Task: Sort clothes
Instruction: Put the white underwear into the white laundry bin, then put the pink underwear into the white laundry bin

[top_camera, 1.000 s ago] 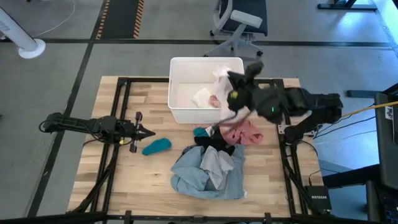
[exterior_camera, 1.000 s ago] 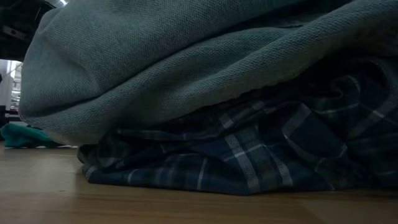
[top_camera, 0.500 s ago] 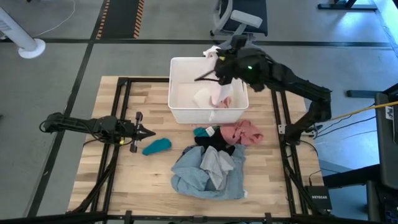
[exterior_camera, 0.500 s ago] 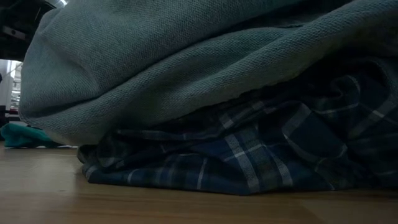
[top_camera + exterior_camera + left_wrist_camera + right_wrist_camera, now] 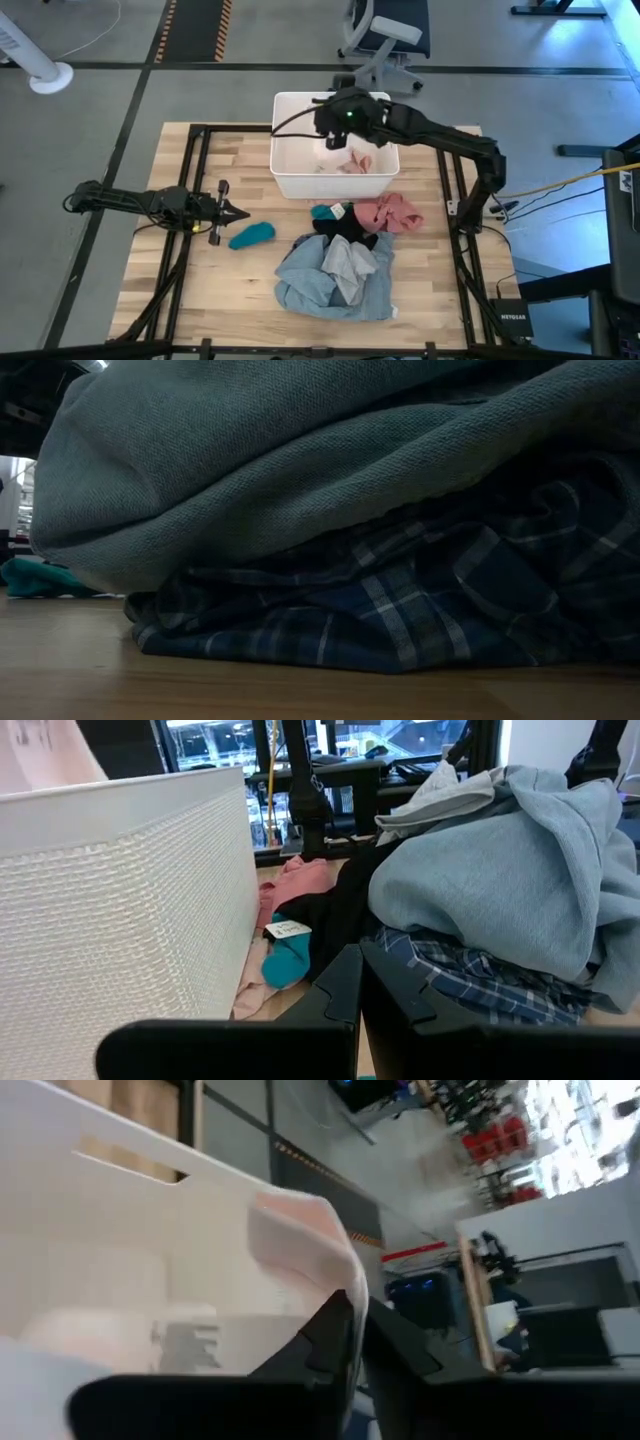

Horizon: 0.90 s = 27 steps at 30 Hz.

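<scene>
From above, the right gripper [image 5: 337, 133] hangs over the white plastic bin [image 5: 285, 170] at the far edge of the wooden table [image 5: 180, 290]; white and pink pieces [image 5: 345, 163] lie inside the bin. Near the table's middle sits the pile of clothes — a grey-blue shirt [image 5: 330, 280] at the front, a black piece [image 5: 345, 228] and a pink garment [image 5: 392, 213] behind it, just beside the bin. A teal piece [image 5: 251, 235] lies apart to the left, close to the left gripper [image 5: 238, 213], which rests low over the table, fingers clenched on nothing.

At table height, the grey-blue shirt [image 5: 300, 460] drapes over a blue-and-white plaid shirt [image 5: 400, 610].

Past the left wrist's shut fingers, the bin's woven wall [image 5: 130, 910] stands beside the pile; a small white tag [image 5: 288, 930] lies on a teal piece [image 5: 288, 960] — its print too small to read.

Past the right wrist's fingers, a pale pink cloth [image 5: 300, 1240] lies at the fingertips over the bin; whether they grasp it I cannot tell.
</scene>
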Each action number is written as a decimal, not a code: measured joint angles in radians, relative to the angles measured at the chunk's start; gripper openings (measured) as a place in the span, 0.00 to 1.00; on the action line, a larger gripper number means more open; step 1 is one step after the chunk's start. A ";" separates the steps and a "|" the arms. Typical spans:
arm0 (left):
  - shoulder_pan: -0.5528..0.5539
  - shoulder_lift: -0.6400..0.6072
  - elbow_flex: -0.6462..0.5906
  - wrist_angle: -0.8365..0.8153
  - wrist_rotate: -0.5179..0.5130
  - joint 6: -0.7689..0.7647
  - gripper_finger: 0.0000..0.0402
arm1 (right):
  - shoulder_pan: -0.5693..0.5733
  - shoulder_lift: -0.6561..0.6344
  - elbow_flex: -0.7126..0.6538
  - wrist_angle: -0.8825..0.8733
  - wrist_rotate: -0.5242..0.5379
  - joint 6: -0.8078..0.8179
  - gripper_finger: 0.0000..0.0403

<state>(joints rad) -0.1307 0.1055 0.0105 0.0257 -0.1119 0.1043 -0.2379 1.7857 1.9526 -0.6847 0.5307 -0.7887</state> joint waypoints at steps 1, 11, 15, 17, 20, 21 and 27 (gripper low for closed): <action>0.000 0.000 0.000 0.000 0.000 0.000 0.00 | 0.000 0.004 0.000 -0.007 0.000 0.021 0.14; 0.000 0.000 0.000 0.000 0.000 0.000 0.00 | 0.003 0.010 0.026 -0.257 -0.003 0.082 0.50; 0.000 0.000 0.000 0.000 0.000 0.000 0.00 | 0.018 0.007 0.071 -0.451 -0.079 0.143 0.57; 0.000 0.000 0.000 0.000 0.000 0.000 0.00 | 0.045 0.007 0.079 -0.547 -0.106 0.174 0.58; 0.000 0.000 0.000 0.000 0.000 0.000 0.00 | 0.107 0.002 0.079 -0.658 -0.087 0.224 0.59; 0.000 0.000 0.000 0.000 0.000 0.000 0.00 | 0.133 0.000 0.079 -0.680 -0.064 0.237 0.59; 0.000 0.000 0.000 0.000 0.000 0.000 0.00 | 0.303 -0.022 0.079 -0.793 0.064 0.343 0.59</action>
<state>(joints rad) -0.1307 0.1055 0.0105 0.0260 -0.1116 0.1043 0.0656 1.7641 2.0312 -1.4781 0.5950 -0.4457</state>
